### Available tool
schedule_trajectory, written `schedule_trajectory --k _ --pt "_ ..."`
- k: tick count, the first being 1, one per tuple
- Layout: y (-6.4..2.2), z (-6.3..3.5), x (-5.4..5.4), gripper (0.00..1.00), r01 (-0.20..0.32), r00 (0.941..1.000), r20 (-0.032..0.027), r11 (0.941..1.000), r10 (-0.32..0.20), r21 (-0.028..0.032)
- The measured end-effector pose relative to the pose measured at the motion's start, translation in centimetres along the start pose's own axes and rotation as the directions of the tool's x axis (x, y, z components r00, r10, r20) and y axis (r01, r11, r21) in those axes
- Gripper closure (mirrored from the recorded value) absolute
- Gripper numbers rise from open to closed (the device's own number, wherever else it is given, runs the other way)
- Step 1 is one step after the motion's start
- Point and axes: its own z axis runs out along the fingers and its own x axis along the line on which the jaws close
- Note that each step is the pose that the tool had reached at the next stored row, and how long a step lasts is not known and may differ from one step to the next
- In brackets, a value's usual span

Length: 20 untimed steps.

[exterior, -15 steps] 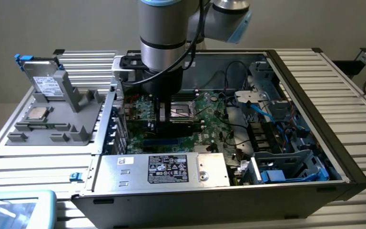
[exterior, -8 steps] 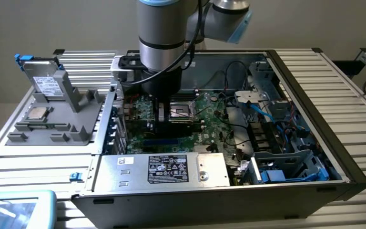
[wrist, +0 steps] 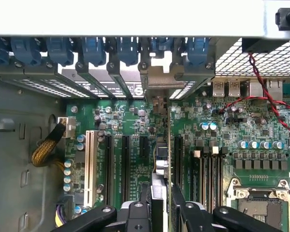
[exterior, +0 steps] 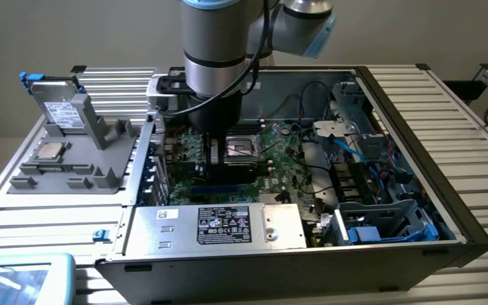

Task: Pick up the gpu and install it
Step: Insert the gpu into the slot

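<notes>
The gpu (wrist: 160, 162), does the gripper have it?

Yes. The gripper (wrist: 160, 189) is clamped on it, one black finger (wrist: 145, 198) against each face, and the card stands on edge between them.

Where is that in the machine?

Down inside the open computer case (exterior: 413, 127). In the exterior view the gripper (exterior: 224, 166) is low over the motherboard (exterior: 286, 159), just beside the CPU socket (exterior: 242, 147).

And the card against the board?

In line with the black expansion slots (wrist: 125, 164), between them and the memory slots (wrist: 208, 169). Its silver end bracket (wrist: 159, 86) meets the row of rear slot covers, among the blue clips (wrist: 94, 50). Whether its edge is seated in a slot I cannot tell.

What lies around it?

A white slot (wrist: 91, 166) sits beyond the black ones, then a braided yellow cable (wrist: 48, 150) by the case wall. Red wires (wrist: 261, 96) loop across the board on the socket side.

Further out?

A silver labelled box (exterior: 223, 225) fills the near corner of the case. On the exterior view's left a grey tray (exterior: 66, 175) rests on the slatted table (exterior: 473, 184), with a drive (exterior: 61, 111) standing in it and a chip (exterior: 51, 151) lying flat
</notes>
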Motion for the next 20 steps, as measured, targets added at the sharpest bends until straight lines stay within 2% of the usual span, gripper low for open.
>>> schedule_trajectory --k 11,20 --pt "0.4 0.08 0.21 0.73 0.0 1.0 0.0 1.0 0.0 0.0001" --pt "0.44 0.67 0.22 0.73 0.0 1.0 0.0001 1.0 0.0 0.0021"
